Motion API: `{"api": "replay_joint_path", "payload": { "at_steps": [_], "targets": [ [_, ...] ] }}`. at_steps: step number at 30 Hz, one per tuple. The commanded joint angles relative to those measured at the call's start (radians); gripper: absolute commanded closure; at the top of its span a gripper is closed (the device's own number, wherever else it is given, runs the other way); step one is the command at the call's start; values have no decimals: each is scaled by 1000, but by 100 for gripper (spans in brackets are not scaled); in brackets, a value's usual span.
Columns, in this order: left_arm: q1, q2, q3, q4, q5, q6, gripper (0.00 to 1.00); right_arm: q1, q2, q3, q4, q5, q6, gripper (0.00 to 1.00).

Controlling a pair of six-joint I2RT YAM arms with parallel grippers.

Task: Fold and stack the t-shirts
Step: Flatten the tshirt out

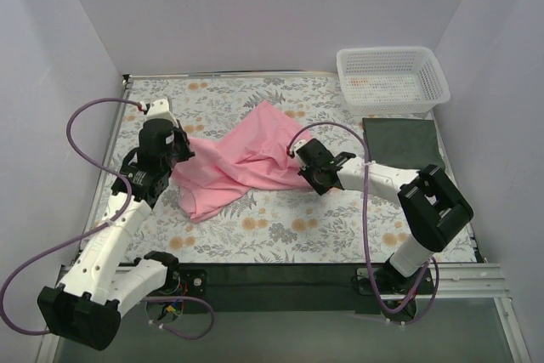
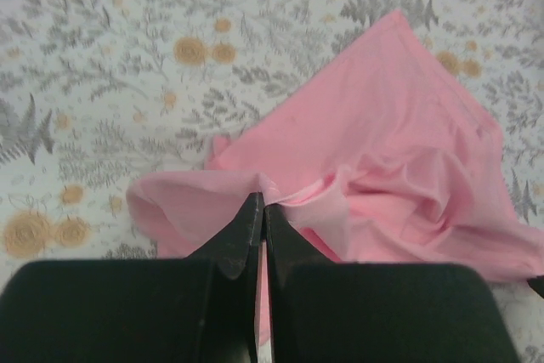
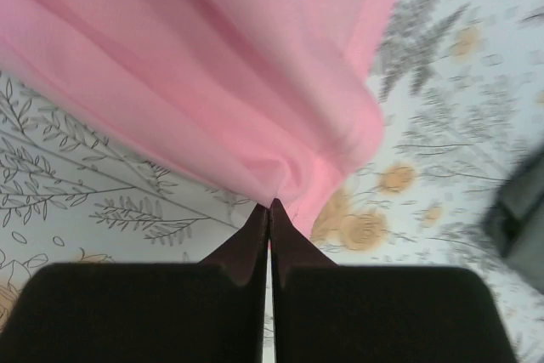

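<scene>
The left pincer is clamped tight on a fold of the pink t-shirt, which lies in the middle of the worktop. The right pincer is nipping its other edge. Each holds only a little bit, so a hard pull could make the cloth slip out. The shirt looks crumpled and bunchy. A dark green t-shirt sits folded flat, far right.
</scene>
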Motion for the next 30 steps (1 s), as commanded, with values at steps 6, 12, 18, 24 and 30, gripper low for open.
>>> {"api": "replay_joint_path", "payload": {
  "at_steps": [6,12,18,24,30],
  "targets": [
    [5,258,525,161,-176,194,100,-67,-135,512,-41,346,-133,99],
    [8,393,929,198,-196,251,100,-84,-141,886,-31,396,-297,99],
    [8,284,1000,233,-142,289,100,-84,-308,902,-1,308,-374,99],
    [8,131,999,227,-32,297,100,-84,-564,773,29,170,-373,99],
    [8,55,1056,166,10,297,100,-84,-738,741,5,49,-362,99]
  ]
}}
